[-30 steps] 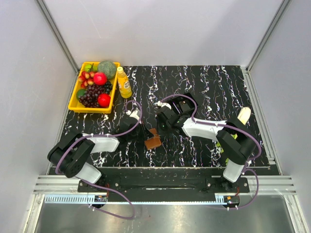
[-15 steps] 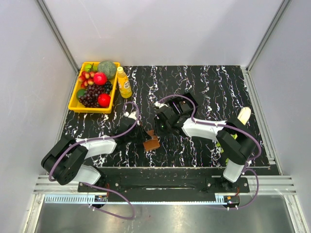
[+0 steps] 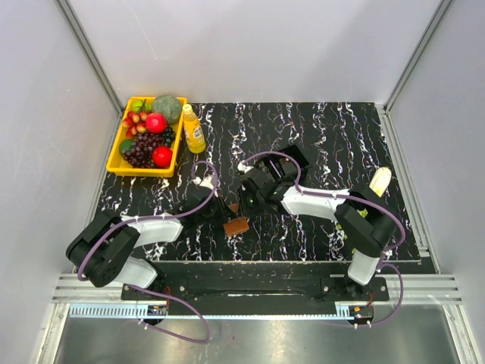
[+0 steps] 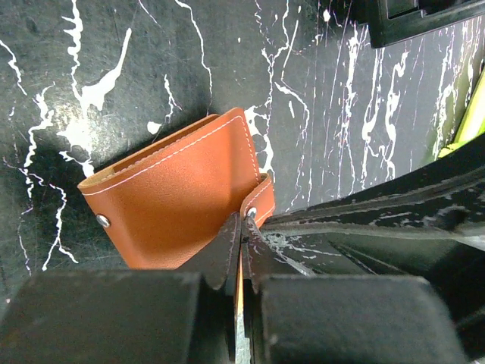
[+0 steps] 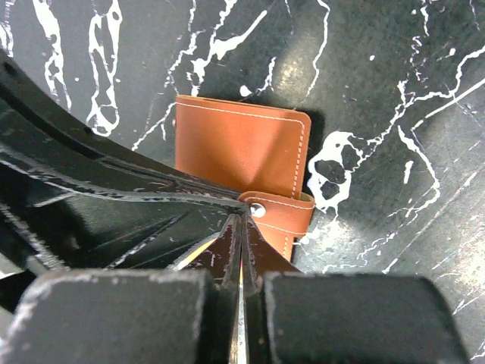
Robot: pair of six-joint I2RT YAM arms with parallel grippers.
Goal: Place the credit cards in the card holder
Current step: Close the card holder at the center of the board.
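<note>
Two robot arms meet at the near centre of a black marbled table (image 3: 326, 136). The left arm folds out to its own side and sends its forearm inward and slightly away. The right arm bends at the elbow and runs a long white forearm leftward. The left gripper (image 4: 241, 231) and the right gripper (image 5: 241, 227) both have their jaws pressed together, tips almost touching each other over the snap strap (image 4: 259, 199) of the card holder (image 4: 178, 197). A thin pale sliver shows in each seam, though what it is cannot be told. The folded brown card holder lies under the fingertips, with its slightly longer side running front to back and its strap on the right edge. A yellow fruit tray (image 3: 114, 159) and a bottle (image 3: 193, 129) stand side by side at the far left.
</note>
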